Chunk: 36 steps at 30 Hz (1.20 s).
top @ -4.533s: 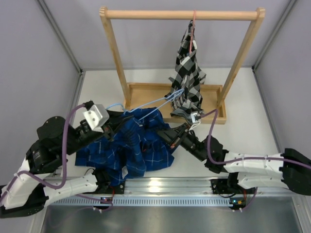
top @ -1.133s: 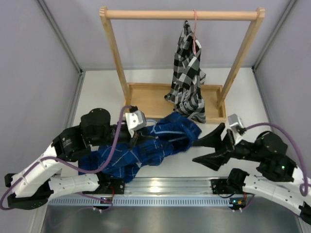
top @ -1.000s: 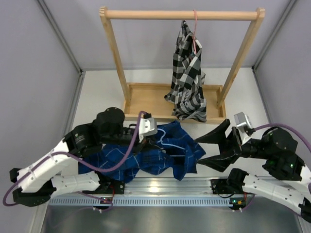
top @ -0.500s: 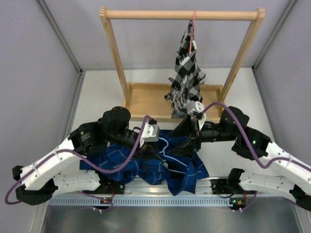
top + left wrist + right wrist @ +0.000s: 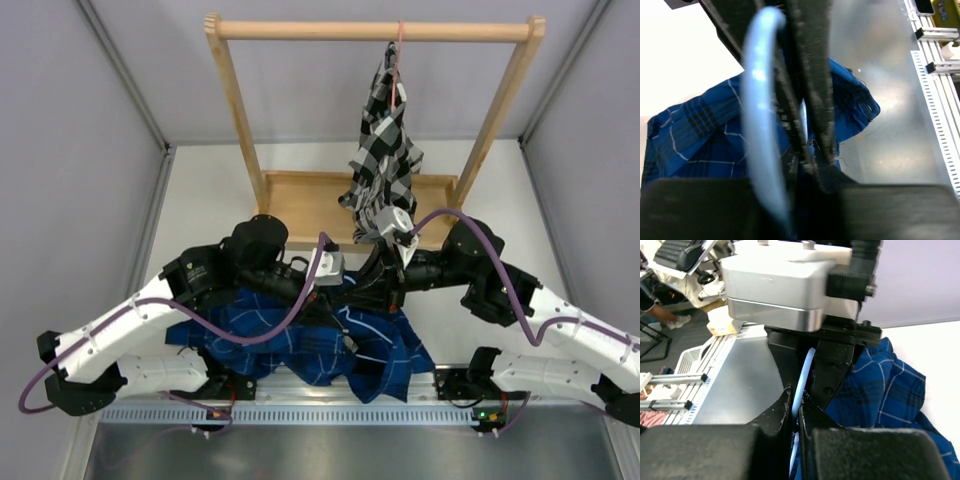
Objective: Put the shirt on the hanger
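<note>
The dark blue plaid shirt [image 5: 300, 345] lies bunched on the table under both wrists; it also shows in the left wrist view [image 5: 695, 135] and the right wrist view [image 5: 890, 385]. The light-blue wire hanger [image 5: 803, 375] runs between my right gripper's [image 5: 798, 397] shut jaws. Its curved hook [image 5: 760, 100] shows in the left wrist view and runs down into my left gripper [image 5: 790, 197], which is shut on it. The two grippers meet tip to tip above the shirt, left [image 5: 343, 290] and right [image 5: 370, 288]. From above the hanger is mostly hidden.
A wooden clothes rack [image 5: 370, 30] stands at the back on a wooden tray base [image 5: 300, 200]. A black-and-white checked shirt [image 5: 385, 160] hangs from it on a pink hanger [image 5: 399, 45], just behind the right wrist. A metal rail [image 5: 330, 385] runs along the near edge.
My right arm swung in from the right, where it was open, and shut on the hanger beside my left gripper. The left gripper moved right with the hanger, and the shirt shifted right.
</note>
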Motion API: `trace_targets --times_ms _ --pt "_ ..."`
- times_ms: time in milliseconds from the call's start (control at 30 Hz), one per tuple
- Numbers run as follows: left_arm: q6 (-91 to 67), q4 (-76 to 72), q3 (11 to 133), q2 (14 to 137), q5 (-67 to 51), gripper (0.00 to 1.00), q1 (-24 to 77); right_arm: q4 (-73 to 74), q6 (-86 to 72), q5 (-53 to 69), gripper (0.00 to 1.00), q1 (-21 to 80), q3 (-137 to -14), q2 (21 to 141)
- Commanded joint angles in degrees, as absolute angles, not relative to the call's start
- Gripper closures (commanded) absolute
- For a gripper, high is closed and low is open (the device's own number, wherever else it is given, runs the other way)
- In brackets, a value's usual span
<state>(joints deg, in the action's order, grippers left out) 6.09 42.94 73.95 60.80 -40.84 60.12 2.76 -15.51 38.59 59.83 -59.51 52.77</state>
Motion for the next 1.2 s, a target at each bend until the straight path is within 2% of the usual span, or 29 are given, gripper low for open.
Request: trace_targets --times_ms 0,33,67,100,167,300,433,533,733,933,1000,1067,1100,1167 --pt "6.6 37.4 77.2 58.7 -39.9 0.79 60.5 -1.0 -14.9 35.4 1.0 60.4 -58.4 51.3" --pt "6.4 37.2 77.2 57.1 -38.3 0.61 60.5 -0.9 -14.9 33.9 1.0 60.5 -57.3 50.4" --pt "5.9 36.8 77.2 56.2 -33.6 0.2 60.5 -0.9 -15.7 32.3 1.0 60.4 -56.8 48.5" --pt "5.6 36.0 77.0 55.0 -31.0 0.02 60.5 -0.5 -16.1 29.3 1.0 60.5 -56.3 47.6" --pt "4.9 35.6 76.9 51.2 -24.7 0.02 60.5 3.7 -15.6 27.2 1.0 60.5 -56.6 45.5" --pt "2.7 32.6 73.1 41.9 -3.4 0.02 60.5 11.7 -13.3 18.8 1.0 60.5 -58.5 42.0" --pt "0.3 32.1 65.4 28.2 6.0 0.02 60.5 13.8 -14.5 11.0 1.0 60.4 -59.8 37.8" --pt "-3.8 33.1 61.6 22.2 7.6 0.05 60.4 16.9 -14.0 5.4 1.0 60.4 -64.1 36.1" --pt "-6.5 34.5 54.8 21.6 5.9 0.06 60.4 22.8 -11.6 6.9 1.0 60.5 -75.1 39.3" --pt "-7.6 29.5 54.6 29.5 18.0 0.02 60.4 22.8 -13.2 14.4 1.0 60.5 -78.5 40.4" --pt "-7.9 26.3 54.5 31.4 17.8 0.12 60.4 22.9 -13.3 14.7 1.0 60.4 -79.2 40.3" --pt "-8.3 24.7 54.4 32.4 16.7 0.33 60.4 22.9 -13.1 14.5 1.0 60.4 -79.7 40.0" --pt "-8.5 23.9 54.2 33.3 16.7 0.69 60.4 23.1 -12.9 14.2 1.0 60.5 -80.3 39.9" --pt "-9.1 22.4 54.4 33.9 18.8 0.98 60.4 23.9 -12.0 12.8 1.0 60.5 -81.5 39.9"
